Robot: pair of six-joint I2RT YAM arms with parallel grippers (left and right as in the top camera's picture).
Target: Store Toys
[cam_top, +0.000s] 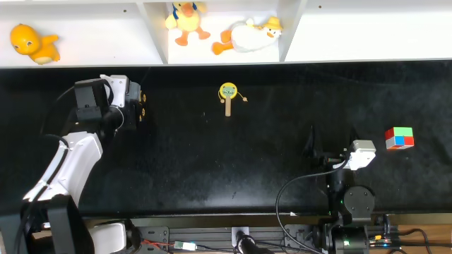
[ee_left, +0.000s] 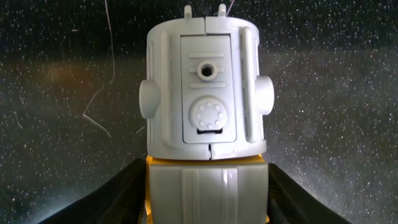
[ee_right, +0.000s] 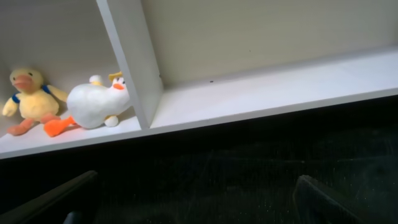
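— What did the left gripper (ee_left: 208,208) have?

— It was clamped on the toy robot (ee_left: 208,93). Its wrist view showed dark fingers (ee_left: 121,193) on either side of the toy's yellow base. The white ribbed body stood upright beyond them against the speckled mat (ee_left: 50,93).

— And from above?

— The top view placed that grip over the mat's left part, close to the front of the shelf (cam_top: 353,42). It was just below the left compartment, where an orange duck (cam_top: 34,42) lay. The toy's panel and dial were too small to make out from up there.

— The right gripper (ee_right: 197,180)?

— Spread wide, with nothing between the fingers. From above it sat low on the right, near its own base. The cube (cam_top: 399,138) was off to its outer side on the mat, not touching it.

— What did its wrist view add?

— A look into the shelf. A yellow duck (ee_right: 28,99) sat in the middle compartment, and a white duck (ee_right: 93,106) lay just beside it, next to the divider.

— Anything between the arms?

— The top view showed a rattle (cam_top: 228,95) on the mat, near the shelf front and below the middle compartment. It was well apart from both grippers.
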